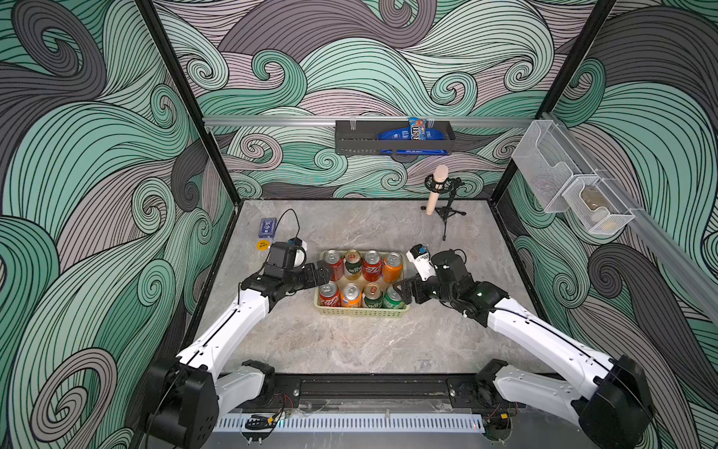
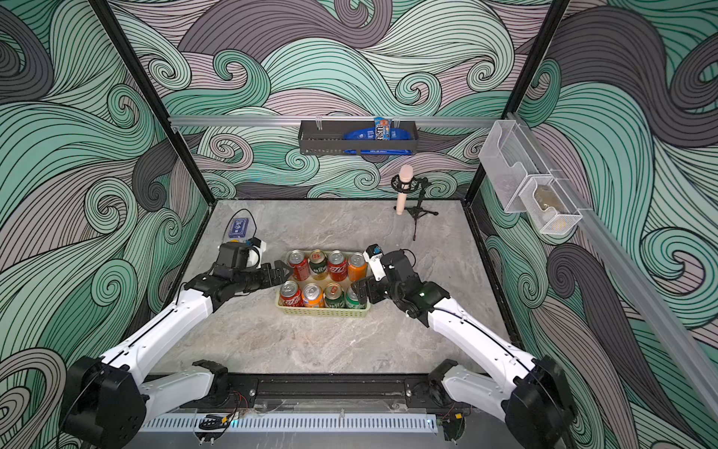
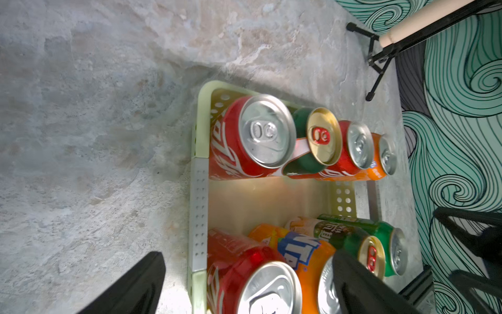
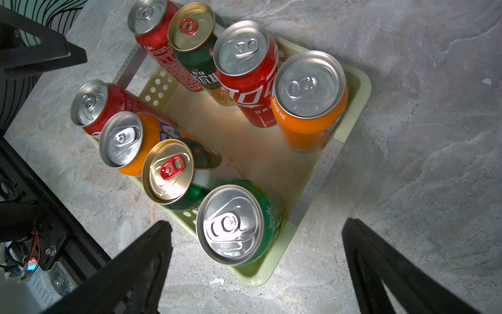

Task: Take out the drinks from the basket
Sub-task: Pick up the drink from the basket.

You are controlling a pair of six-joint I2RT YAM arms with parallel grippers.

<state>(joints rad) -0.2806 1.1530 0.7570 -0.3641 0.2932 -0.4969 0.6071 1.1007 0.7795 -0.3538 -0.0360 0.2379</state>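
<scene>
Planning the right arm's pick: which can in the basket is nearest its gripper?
The bright green can, the only one that colour, in the basket corner by the right gripper.

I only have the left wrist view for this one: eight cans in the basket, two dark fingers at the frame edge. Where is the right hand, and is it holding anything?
Observer: In both top views the right hand is at the right end of the basket, open and empty.
Reviewer: Which can is it facing?
Observer: The right wrist view shows the bright green can in line between its fingers, which are not touching it.
Reviewer: Anything else lying around on my side?
Observer: A blue box and a yellow disc lie farther back than the left hand.
</scene>
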